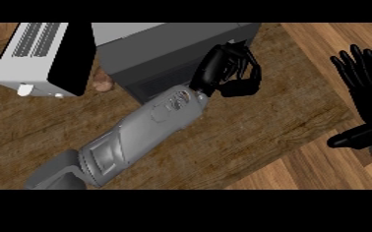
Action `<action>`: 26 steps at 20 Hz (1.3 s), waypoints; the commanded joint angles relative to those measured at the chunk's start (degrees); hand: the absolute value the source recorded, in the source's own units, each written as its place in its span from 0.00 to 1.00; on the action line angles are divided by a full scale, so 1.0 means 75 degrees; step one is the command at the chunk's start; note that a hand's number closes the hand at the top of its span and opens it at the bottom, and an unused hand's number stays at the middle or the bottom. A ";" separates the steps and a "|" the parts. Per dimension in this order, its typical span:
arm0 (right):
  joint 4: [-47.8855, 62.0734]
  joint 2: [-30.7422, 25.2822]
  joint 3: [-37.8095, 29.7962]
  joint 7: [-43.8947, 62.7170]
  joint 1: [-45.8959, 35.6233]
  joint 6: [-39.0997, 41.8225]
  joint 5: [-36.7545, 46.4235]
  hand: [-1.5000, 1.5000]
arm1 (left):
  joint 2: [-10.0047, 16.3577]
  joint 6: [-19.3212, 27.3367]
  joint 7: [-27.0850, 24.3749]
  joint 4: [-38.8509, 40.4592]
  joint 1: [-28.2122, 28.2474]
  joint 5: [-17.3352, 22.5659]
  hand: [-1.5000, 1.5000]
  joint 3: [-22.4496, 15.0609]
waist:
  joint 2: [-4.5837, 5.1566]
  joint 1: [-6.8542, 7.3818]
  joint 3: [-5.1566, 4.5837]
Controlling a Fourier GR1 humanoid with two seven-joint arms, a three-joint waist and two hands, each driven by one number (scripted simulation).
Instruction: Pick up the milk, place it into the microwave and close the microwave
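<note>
The microwave (pixel 170 42) stands at the counter's back, a grey box with a dark front. A toaster stands to the left, white with slots on top and black on the side. My left forearm runs up from the lower left, and my left hand (pixel 234 73) sits at the right end of the microwave's front. Its fingers are curled, and nothing shows inside them. No milk is visible anywhere; the hand and the microwave's body hide the inside. My right hand (pixel 356 78) rests at the right edge with its fingers straight and pointing up.
A small brown object (pixel 102 84) lies on the wooden counter (pixel 240 128) between the toaster and the microwave's front. The counter's edge runs diagonally from the top right down to the lower middle, with lighter floor boards beyond it.
</note>
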 commanded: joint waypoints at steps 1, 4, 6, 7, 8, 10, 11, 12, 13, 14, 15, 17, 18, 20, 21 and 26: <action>-0.0097 -0.0140 0.0183 -0.0083 -0.0097 0.0722 -0.0122 0.00 | -0.0231 -0.0017 0.0039 0.0264 -0.0369 0.0225 1.00 0.0093 | 0.0076 -0.0149 0.0013; -0.0433 -0.0307 0.0365 0.0042 -0.0332 0.0840 -0.0018 0.00 | -0.0230 0.0096 -0.0023 0.0355 -0.0390 0.0266 1.00 0.0076 | 0.0059 -0.0134 0.0004; -0.0691 -0.0419 0.0589 0.0059 -0.0436 0.1144 0.0049 1.00 | -0.0230 0.0081 -0.0055 0.0308 -0.0365 0.0342 1.00 0.0052 | 0.0076 -0.0161 0.0014; -0.0899 -0.0510 0.0755 0.0084 -0.0489 0.1264 0.0186 1.00 | -0.0230 0.0044 -0.0069 0.0299 -0.0377 0.0387 1.00 0.0067 | 0.0041 -0.0125 0.0002; -0.1085 -0.0469 0.0894 0.0074 -0.0592 0.1427 0.0149 1.00 | -0.0230 0.0050 -0.0022 0.0271 -0.0446 0.0402 1.00 0.0020 | 0.0010 -0.0109 0.0019; -0.1331 -0.0550 0.1050 0.0159 -0.0667 0.1549 0.0169 1.00 | -0.0231 0.0085 -0.0052 0.0333 -0.0411 0.0469 1.00 0.0028 | 0.0041 -0.0126 0.0019; -0.1499 -0.0517 0.1106 0.0166 -0.0641 0.1564 0.0113 1.00 | -0.0231 0.0110 -0.0014 0.0388 -0.0447 0.0498 1.00 0.0047 | 0.0004 -0.0225 0.0027; -0.1613 -0.0570 0.1149 0.0220 -0.0648 0.1603 0.0090 1.00 | -0.0230 0.0101 -0.0040 0.0381 -0.0399 0.0541 1.00 0.0030 | 0.0006 -0.0269 0.0022; -0.1669 -0.0581 0.1226 0.0305 -0.0637 0.1600 0.0095 1.00 | -0.0229 0.0167 -0.0055 0.0386 -0.0484 0.0527 1.00 0.0035 | 0.0018 -0.0284 0.0030; -0.1793 -0.0515 0.1290 0.0333 -0.0623 0.1567 0.0050 1.00 | -0.0229 0.0151 -0.0014 0.0427 -0.0488 0.0557 1.00 0.0025 | 0.0016 -0.0308 0.0036; -0.1960 -0.0551 0.1322 0.0384 -0.0644 0.1568 0.0020 1.00 | -0.0228 0.0213 -0.0035 0.0442 -0.0421 0.0585 1.00 0.0019 | -0.0012 -0.0367 0.0026; -0.2090 -0.0555 0.1435 0.0481 -0.0647 0.1553 0.0023 1.00 | -0.0227 0.0234 -0.0079 0.0414 -0.0425 0.0634 1.00 0.0033 | 0.0052 -0.0361 0.0032; -0.2168 -0.0582 0.1439 0.0520 -0.0692 0.1536 0.0000 1.00 | -0.0226 0.0250 -0.0114 0.0425 -0.0444 0.0631 1.00 0.0038 | 0.0056 -0.0336 0.0031; -0.2387 -0.0583 0.1587 0.0648 -0.0618 0.1559 -0.0055 1.00 | -0.0225 0.0305 -0.0108 0.0435 -0.0458 0.0652 1.00 0.0006 | 0.0002 -0.0391 0.0025; -0.2455 -0.0558 0.1591 0.0642 -0.0602 0.1549 -0.0122 1.00 | -0.0225 0.0356 -0.0162 0.0443 -0.0434 0.0640 1.00 -0.0006 | 0.0025 -0.0436 0.0036; -0.2853 -0.0557 0.1768 0.0809 -0.0485 0.1489 -0.0214 1.00 | -0.0221 0.0494 -0.0196 0.0432 -0.0369 0.0718 1.00 -0.0006 | 0.0029 -0.0525 0.0038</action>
